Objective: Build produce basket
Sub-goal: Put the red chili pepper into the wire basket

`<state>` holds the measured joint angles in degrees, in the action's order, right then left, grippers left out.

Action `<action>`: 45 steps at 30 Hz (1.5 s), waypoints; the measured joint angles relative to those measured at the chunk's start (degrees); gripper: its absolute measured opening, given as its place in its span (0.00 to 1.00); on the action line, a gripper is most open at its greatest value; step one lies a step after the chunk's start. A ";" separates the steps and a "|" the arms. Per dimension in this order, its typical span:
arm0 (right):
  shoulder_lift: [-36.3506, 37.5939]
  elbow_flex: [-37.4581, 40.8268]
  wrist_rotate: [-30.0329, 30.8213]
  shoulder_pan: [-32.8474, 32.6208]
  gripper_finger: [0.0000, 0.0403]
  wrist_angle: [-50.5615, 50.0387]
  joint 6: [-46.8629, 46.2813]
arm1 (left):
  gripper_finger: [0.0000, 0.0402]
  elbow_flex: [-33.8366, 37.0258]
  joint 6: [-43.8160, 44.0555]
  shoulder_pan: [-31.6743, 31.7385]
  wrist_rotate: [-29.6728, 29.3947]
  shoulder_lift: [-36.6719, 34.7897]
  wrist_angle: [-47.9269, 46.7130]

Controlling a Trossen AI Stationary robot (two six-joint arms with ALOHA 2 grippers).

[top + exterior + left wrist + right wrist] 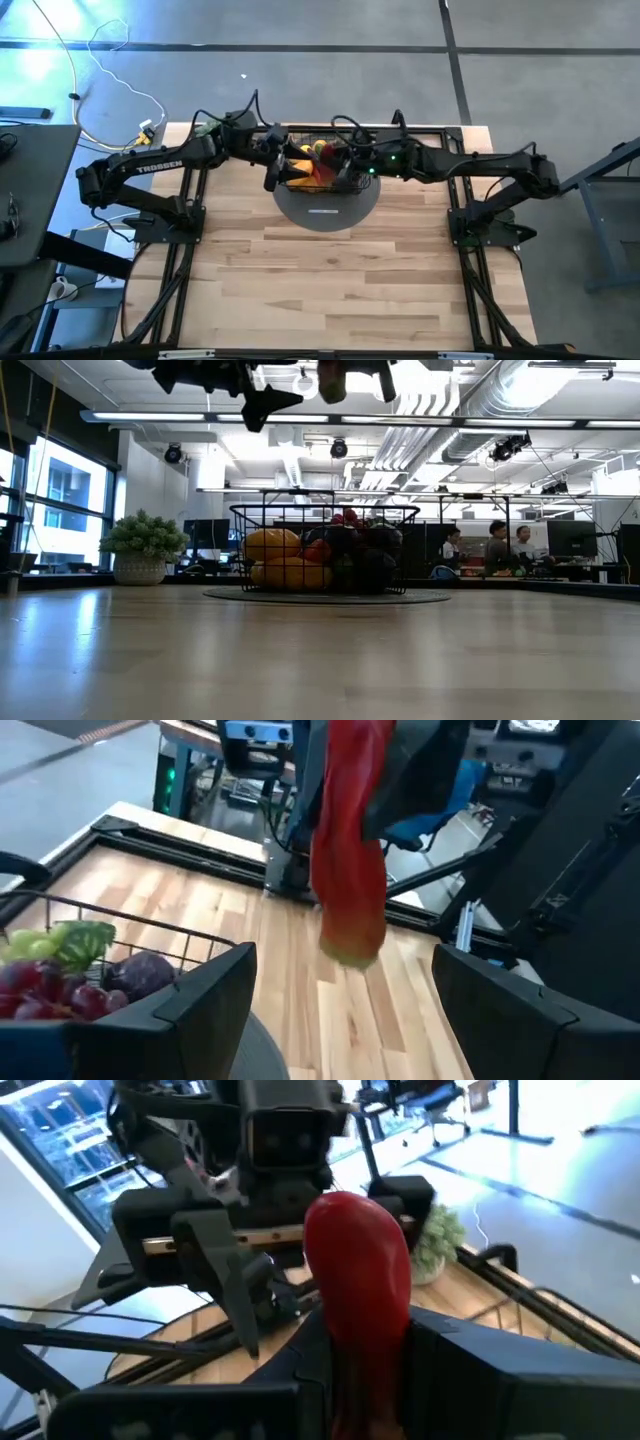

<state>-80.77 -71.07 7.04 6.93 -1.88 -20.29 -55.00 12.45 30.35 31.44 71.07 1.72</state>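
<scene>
The right end effector (370, 1380) is clamped on a red fruit (360, 1280) high above the full basket (325, 550) at the far middle of the surface (left end effector (340, 1010) gapes empty beside it), so dropping it could make it bounce off the piled produce (285, 560).

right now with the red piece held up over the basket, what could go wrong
The right gripper pinches only one end of the long red piece, which hangs free; it may swing or slip. The open left gripper sits close beneath it, so the arms could collide. The basket already looks heaped, so a dropped piece might roll off onto the grey disc.
</scene>
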 joint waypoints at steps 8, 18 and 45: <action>-3.49 0.00 0.01 -0.99 0.10 5.28 3.45 | 0.73 0.02 0.92 -0.96 0.09 2.86 1.03; -4.63 0.00 0.43 -0.93 0.10 7.11 3.40 | 0.73 0.02 2.40 -1.18 0.14 5.01 6.88; -4.57 0.00 -3.64 2.71 0.21 8.20 1.33 | 0.17 0.02 0.44 -1.07 -1.07 6.08 14.48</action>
<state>-85.34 -71.07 3.40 9.64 6.32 -18.96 -54.98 12.88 29.28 30.37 77.14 16.20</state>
